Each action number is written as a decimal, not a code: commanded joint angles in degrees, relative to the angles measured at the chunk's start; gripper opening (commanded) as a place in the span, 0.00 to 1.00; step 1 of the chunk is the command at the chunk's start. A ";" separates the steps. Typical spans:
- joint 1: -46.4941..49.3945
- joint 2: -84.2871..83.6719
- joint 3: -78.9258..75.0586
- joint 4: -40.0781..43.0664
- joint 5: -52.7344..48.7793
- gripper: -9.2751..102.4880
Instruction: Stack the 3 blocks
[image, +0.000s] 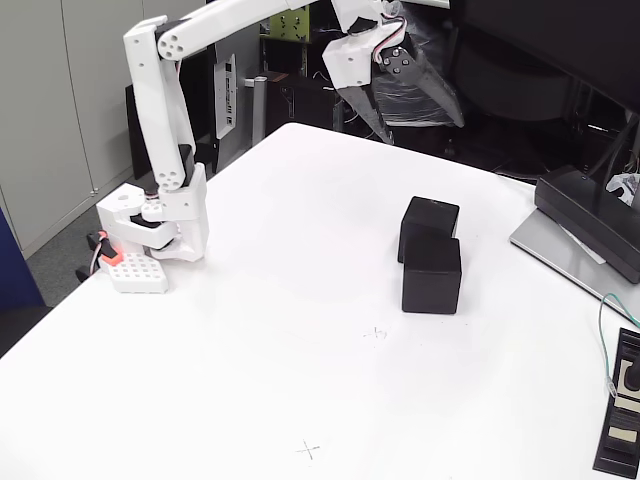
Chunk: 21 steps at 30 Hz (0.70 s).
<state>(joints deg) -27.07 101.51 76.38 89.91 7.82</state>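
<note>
Two matte black cubes stand on the white table (250, 380), right of centre in the fixed view. The nearer cube (432, 276) touches the farther cube (430, 222), which sits just behind it and is turned slightly. A third cube is hidden or out of view. My gripper (423, 130) hangs high over the table's far edge, above and behind the cubes and well apart from them. It is open, its fingers spread and pointing down to the right, with nothing between them.
The arm's white base (165, 215) stands at the table's left edge beside a white perforated brick with an orange part (135, 270). A dark device on a grey slab (590, 225) and a black strip (622, 415) line the right edge. Faint pencil crosses (375, 332) mark the tabletop.
</note>
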 joint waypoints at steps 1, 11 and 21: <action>0.00 0.88 -1.58 0.18 0.26 0.37; 0.44 1.32 -1.49 0.70 0.26 0.34; 0.53 13.80 -1.41 0.70 0.26 0.12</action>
<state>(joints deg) -27.07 111.09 76.38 90.44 7.82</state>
